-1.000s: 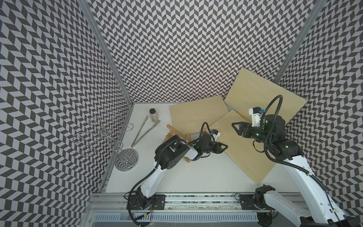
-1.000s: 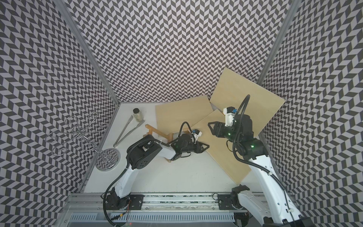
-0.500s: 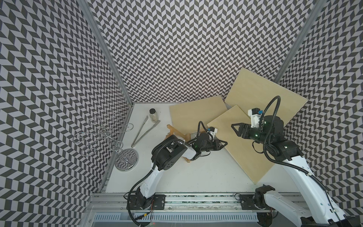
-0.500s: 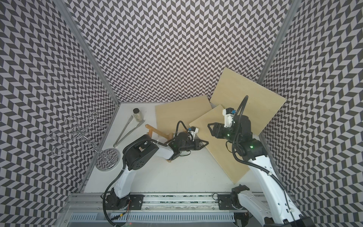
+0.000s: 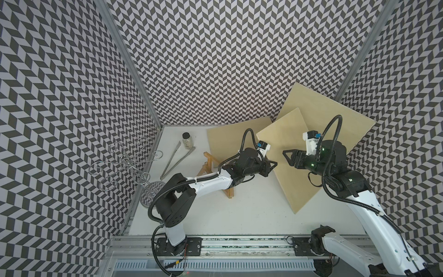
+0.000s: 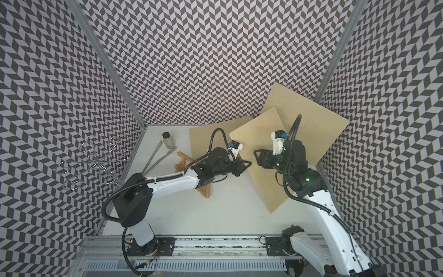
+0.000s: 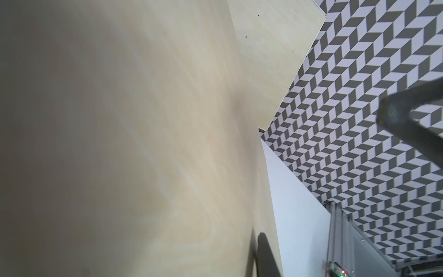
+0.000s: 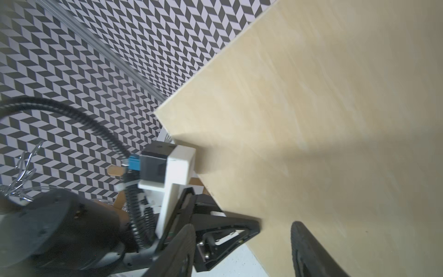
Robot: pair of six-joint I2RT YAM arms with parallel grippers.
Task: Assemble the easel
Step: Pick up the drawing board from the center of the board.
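Silver wire stand with curled arms [image 5: 127, 165] rises on a round base against the left wall. Right of it, on the white table [image 5: 239, 215], sits a small glass jar with a dark lid [image 5: 186, 141]. Just beside the jar lie long metal tongs [image 5: 176, 159], their legs splayed.

Further right is the light wooden easel frame [image 5: 208, 160], on the table between the tongs and the boards. Its far end is just beside the edge of a pale plywood board lying flat [image 5: 227, 141], and its near leg shows from under the left arm. Whether the frame stands or lies I cannot tell.

The left gripper [image 5: 274, 165] is closed narrow on the left edge of a second pale plywood board [image 5: 287, 136]. That board is tilted and overlaps both the flat one and the big plywood sheet leaning in the right corner [image 5: 335, 115]. In the right wrist view the left gripper's black fingers [image 8: 227, 221] pinch that edge.

The right gripper [image 5: 286, 154] hovers over the tilted board, facing the left gripper, near it but apart. Its fingers [image 8: 309, 249] stand wide and hold nothing.
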